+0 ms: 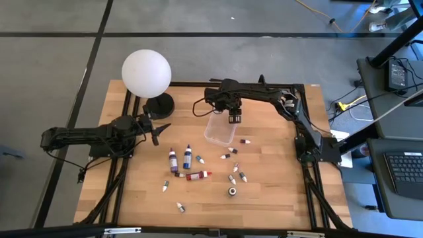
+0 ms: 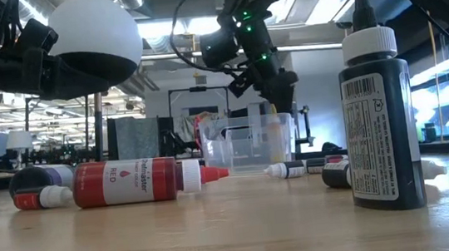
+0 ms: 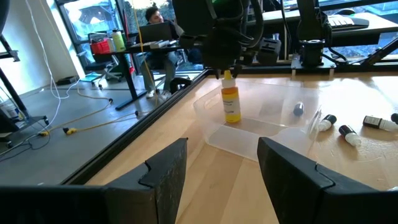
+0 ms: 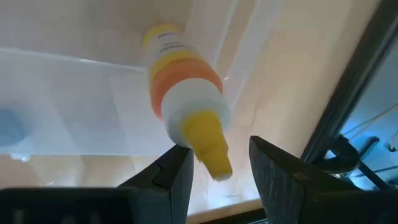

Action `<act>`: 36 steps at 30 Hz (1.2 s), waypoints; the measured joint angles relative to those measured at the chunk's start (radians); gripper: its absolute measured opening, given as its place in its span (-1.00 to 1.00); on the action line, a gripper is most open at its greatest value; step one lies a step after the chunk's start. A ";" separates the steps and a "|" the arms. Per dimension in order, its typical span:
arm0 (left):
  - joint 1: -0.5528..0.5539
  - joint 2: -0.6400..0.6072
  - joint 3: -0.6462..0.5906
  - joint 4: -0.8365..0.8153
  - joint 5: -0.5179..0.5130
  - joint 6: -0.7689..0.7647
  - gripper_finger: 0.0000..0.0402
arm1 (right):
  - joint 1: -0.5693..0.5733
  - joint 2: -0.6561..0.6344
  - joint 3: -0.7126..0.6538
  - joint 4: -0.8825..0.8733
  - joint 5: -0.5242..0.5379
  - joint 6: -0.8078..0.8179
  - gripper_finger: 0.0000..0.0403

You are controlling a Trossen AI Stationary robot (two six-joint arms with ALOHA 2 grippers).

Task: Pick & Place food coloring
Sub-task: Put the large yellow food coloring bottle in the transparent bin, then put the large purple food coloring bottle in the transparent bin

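1. From the high view we see the right gripper (image 1: 234,119) hanging over the far end of the clear plastic box (image 1: 220,131), which sits near the middle of the wooden table (image 1: 277,192). The left gripper (image 1: 156,131) waits at the left, beside the black base of the white globe lamp (image 1: 146,72). Loose food coloring bottles lie scattered nearer the front: a purple bottle (image 1: 173,160) and a blue bottle (image 1: 188,157) have their long axes running front to back, and the red bottle (image 1: 197,175) lies crosswise, cap to the right.

2. In the low view we see the red bottle (image 2: 141,181) on its side, long axis level, its tip pointing right. A dark bottle (image 2: 377,101) stands upright close to the camera, cap up. The box (image 2: 250,145) stands behind them, with a workshop of desks and windows beyond.

3. From the left wrist view we see the yellow bottle (image 3: 231,98) upright inside the box (image 3: 261,124), long axis vertical, cap up just beneath the right gripper (image 3: 227,70). The left arm's own fingers (image 3: 163,171) stand apart, holding nothing. A person sits at a desk in the room behind.

4. From the right wrist view we see the yellow bottle (image 4: 184,99) with its pointed cap toward the camera, between the two fingers (image 4: 175,174); these stand apart and we see a gap on either side of the cap.
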 joint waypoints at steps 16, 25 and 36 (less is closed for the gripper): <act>0.000 0.000 0.000 -0.001 0.000 0.000 -0.03 | 0.031 -0.023 0.001 -0.032 -0.027 0.016 -0.22; 0.000 0.000 0.000 -0.002 0.000 0.000 -0.03 | 0.083 -0.208 -0.015 -0.028 -0.193 0.162 -0.22; 0.000 0.000 0.000 0.000 0.000 0.000 -0.03 | 0.258 -0.649 -0.601 0.428 -0.217 0.325 -0.22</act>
